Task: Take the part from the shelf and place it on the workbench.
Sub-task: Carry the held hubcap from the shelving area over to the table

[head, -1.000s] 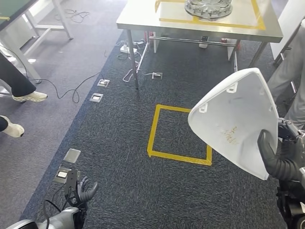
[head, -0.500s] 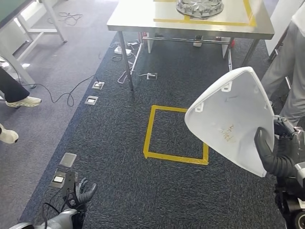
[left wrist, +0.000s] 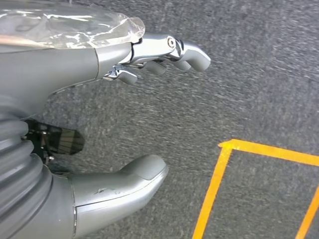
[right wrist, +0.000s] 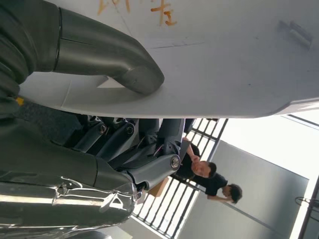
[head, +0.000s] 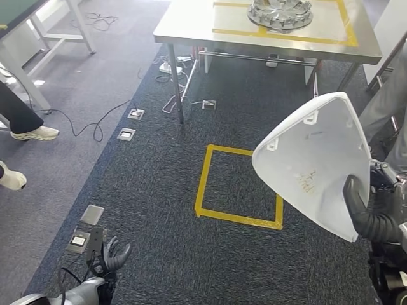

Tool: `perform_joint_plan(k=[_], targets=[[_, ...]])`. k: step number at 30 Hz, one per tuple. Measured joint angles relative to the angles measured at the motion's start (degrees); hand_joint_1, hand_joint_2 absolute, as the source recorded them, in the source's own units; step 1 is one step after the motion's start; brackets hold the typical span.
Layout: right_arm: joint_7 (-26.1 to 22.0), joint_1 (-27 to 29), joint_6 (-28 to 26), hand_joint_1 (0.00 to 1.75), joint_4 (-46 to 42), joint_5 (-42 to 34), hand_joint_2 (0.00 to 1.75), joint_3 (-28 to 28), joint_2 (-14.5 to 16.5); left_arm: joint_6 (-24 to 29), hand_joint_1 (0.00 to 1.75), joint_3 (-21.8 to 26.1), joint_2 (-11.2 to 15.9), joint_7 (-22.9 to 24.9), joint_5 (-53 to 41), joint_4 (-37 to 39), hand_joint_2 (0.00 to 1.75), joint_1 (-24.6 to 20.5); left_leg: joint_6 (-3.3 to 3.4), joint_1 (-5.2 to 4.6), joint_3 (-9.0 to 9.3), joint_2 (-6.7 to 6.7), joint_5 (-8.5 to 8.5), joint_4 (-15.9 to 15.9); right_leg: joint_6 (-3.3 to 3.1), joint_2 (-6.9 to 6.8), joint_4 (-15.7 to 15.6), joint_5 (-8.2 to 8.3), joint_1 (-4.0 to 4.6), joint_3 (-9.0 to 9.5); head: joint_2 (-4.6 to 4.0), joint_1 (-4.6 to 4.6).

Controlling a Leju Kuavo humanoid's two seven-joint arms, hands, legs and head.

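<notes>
A: status? where was the part (head: 311, 162)?
B: off the shelf; right hand (head: 379, 213) fingers clamped its edge; left hand (head: 108, 257) fingers apart, empty; worktop (head: 201, 25) well ahead, placing not done

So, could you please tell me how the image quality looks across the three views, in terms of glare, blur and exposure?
Head view: evenly lit and sharp, with mild glare on the workbench top. Left wrist view: the carpet is streaked with blur, and the left robot hand has bright highlights on its plastic wrap. Right wrist view: the white part is clear, while the window area behind is overexposed.
</notes>
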Motion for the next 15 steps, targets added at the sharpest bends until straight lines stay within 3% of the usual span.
perform_joint_plan(k=[2,5,6,7,10,11,12,14,15], targets=[[0.15,-0.3,-0.08,1.75,0.02,-0.17,1.75,0.06,0.0,-0.01,0.0,-0.01,0.02,-0.01,-0.01,0.0,1.75,-0.08,-0.53,-0.2,0.17,0.02,-0.48,0.15,-0.45,0.06,-3.41,0.13,0.15,1.87,0.0,0.11],[0.28,-0.61,-0.2,1.75,-0.01,-0.33,1.75,0.15,0.0,-0.01,0.0,-0.02,0.11,-0.01,0.04,-0.01,1.75,-0.18,-1.42,-0.22,0.17,0.15,-1.07,0.64,-1.21,0.23,-4.44,-0.39,0.0,2.95,0.0,-0.11],[0.28,-0.78,-0.2,1.75,-0.02,-0.36,1.75,0.16,0.0,-0.01,0.0,-0.02,0.13,-0.01,0.06,-0.02,1.75,-0.28,-1.78,-0.19,-0.45,0.18,-1.67,2.13,-1.5,0.18,-4.78,-0.51,-0.14,3.48,0.0,-0.25],[0.28,-0.97,-0.21,1.75,-0.03,-0.38,1.75,0.18,0.0,-0.01,0.0,-0.02,0.18,-0.02,0.09,-0.02,1.75,-0.38,-2.14,-0.12,-2.0,0.2,-2.65,5.0,-1.76,0.1,-5.06,-0.69,-0.28,4.03,0.0,-0.42],[0.32,-1.19,-0.26,1.75,0.0,-0.43,1.75,0.22,0.0,-0.01,0.0,-0.02,0.26,-0.02,0.17,-0.02,1.75,-0.2,-2.84,0.22,-10.39,0.24,-5.1,17.0,-2.11,0.02,-5.19,-1.7,-0.31,5.06,0.0,-0.78],[0.33,-1.14,-0.27,1.75,0.01,-0.43,1.75,0.25,0.0,-0.01,0.0,-0.02,0.27,-0.02,0.19,-0.02,1.75,0.01,-2.89,0.31,-12.26,0.24,-4.33,18.49,-2.09,0.07,-5.19,-2.17,-0.33,5.56,0.0,-0.84],[0.35,-1.12,-0.27,1.75,0.02,-0.45,1.75,0.27,0.0,-0.01,0.0,-0.02,0.28,-0.02,0.2,-0.02,1.75,0.18,-2.85,0.37,-12.86,0.25,-2.4,17.56,-2.04,0.14,-5.2,-2.69,-0.36,6.21,0.0,-0.9],[0.36,-1.16,-0.28,1.75,0.02,-0.49,1.75,0.29,0.0,-0.01,0.0,-0.02,0.39,-0.02,0.22,-0.02,1.75,0.28,-2.51,0.38,-10.84,0.31,3.46,9.82,-1.77,0.2,-5.27,-3.94,-0.43,7.67,0.0,-1.1],[0.35,-1.21,-0.29,1.75,0.01,-0.51,1.75,0.29,0.0,-0.01,0.0,-0.02,0.48,-0.02,0.22,-0.02,1.75,0.26,-2.26,0.24,-9.29,0.35,5.3,5.92,-1.5,0.22,-5.34,-4.62,-0.32,8.12,0.0,-1.14]])
